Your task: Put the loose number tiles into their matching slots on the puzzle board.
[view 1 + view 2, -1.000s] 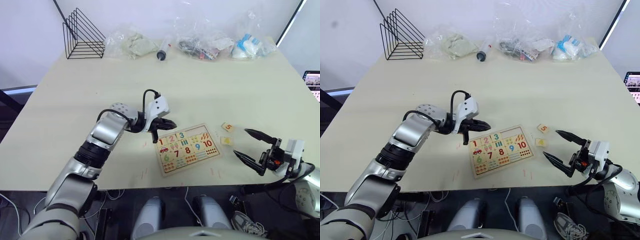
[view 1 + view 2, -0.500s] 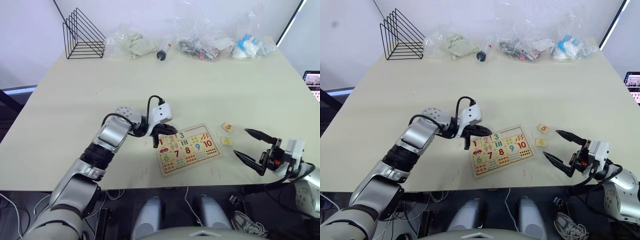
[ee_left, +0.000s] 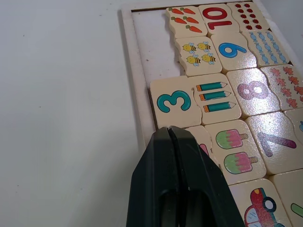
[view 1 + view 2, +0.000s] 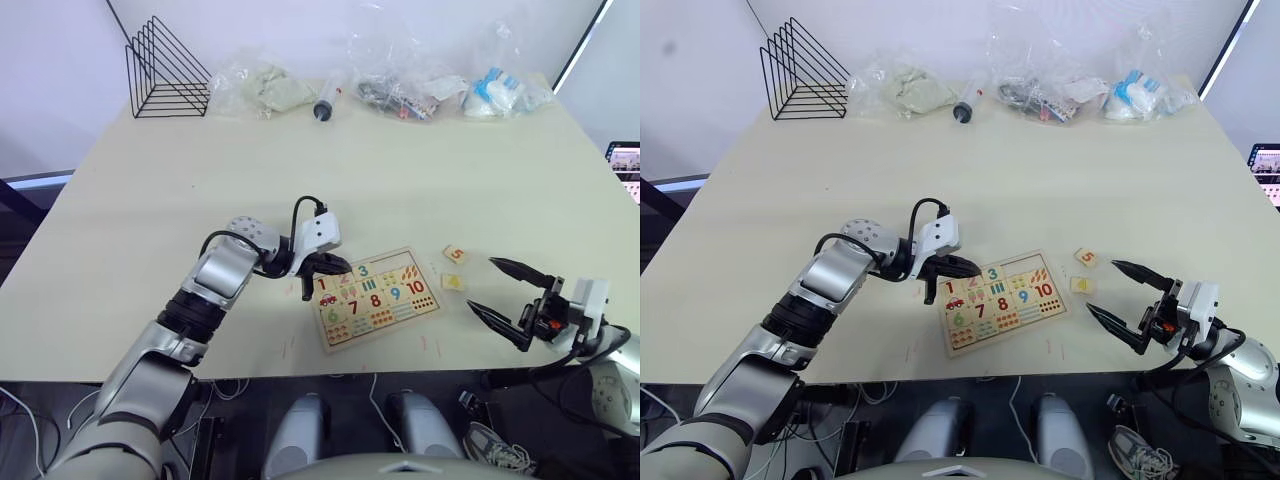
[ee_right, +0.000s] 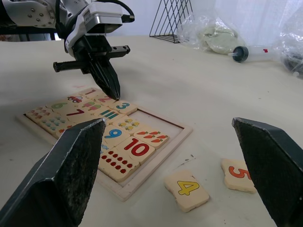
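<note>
Number tiles 4 [image 4: 453, 283] and 5 [image 4: 456, 255] lie at 3 o'clock of the puzzle board [image 4: 376, 298]; left gripper [image 3: 169, 130], fingers pressed together empty, touches tile 2; right gripper [image 4: 505, 292] gapes wide, empty

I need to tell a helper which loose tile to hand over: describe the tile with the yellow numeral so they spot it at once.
Find the puzzle board near the table's front edge. Two loose tiles lie just off its short end, toward the right gripper. The 4 tile, yellow, is the nearer one; the 5 tile, orange, lies behind it.
</note>
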Available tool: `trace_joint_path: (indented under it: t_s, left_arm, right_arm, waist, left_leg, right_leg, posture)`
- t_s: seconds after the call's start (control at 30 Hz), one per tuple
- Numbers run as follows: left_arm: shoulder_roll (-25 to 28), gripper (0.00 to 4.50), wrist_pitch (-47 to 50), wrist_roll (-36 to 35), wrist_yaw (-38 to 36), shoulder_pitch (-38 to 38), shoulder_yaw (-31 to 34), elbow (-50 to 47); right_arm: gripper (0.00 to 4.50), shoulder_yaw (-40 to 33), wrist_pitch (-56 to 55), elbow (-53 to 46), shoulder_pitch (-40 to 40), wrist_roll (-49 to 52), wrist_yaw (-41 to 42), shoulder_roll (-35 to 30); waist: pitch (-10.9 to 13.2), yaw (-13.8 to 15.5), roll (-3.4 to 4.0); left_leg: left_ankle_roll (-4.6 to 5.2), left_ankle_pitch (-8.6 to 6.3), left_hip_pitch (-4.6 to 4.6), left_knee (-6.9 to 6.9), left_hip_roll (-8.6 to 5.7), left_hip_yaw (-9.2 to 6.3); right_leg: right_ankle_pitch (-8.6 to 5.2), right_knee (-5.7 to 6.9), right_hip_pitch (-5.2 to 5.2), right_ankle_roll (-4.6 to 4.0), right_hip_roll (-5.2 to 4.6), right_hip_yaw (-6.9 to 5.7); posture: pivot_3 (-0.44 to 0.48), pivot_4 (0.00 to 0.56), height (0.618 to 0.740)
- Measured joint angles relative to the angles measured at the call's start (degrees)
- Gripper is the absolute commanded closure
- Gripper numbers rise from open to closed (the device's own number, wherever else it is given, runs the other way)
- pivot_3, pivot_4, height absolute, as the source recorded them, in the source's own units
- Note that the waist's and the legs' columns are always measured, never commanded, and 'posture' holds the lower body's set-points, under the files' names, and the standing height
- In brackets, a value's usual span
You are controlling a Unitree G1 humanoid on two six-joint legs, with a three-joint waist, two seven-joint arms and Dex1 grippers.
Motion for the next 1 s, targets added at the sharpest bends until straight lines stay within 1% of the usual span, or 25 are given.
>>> trace_joint_path:
  t_s: [0.87,1.0]
  left_arm:
    - [-1.7,4.46,-0.8,-0.3,0.0,0.0,0.2,0.0]
    - [-1.8,4.46,-0.5,-3.3,0.1,0.7,3.5,-1.3]
  right_arm:
    - [0.0,0.0,0.0,0.0,0.5,0.0,0.0,-0.3]
    - [0.0,0.0,0.0,0.0,0.6,0.1,0.0,-0.6]
  waist:
    - [0.0,0.0,0.0]
    - [0.0,0.0,0.0]
  left_leg:
    - [0.0,0.0,0.0,0.0,0.0,0.01]
    - [0.0,0.0,0.0,0.0,0.01,0.0]
  right_leg:
    - [0.0,0.0,0.0,0.0,0.0,0.0]
    - [0.0,0.0,0.0,0.0,0.0,0.0]
  posture:
    - [0.0,0.15,0.74]
    - [0.0,0.15,0.74]
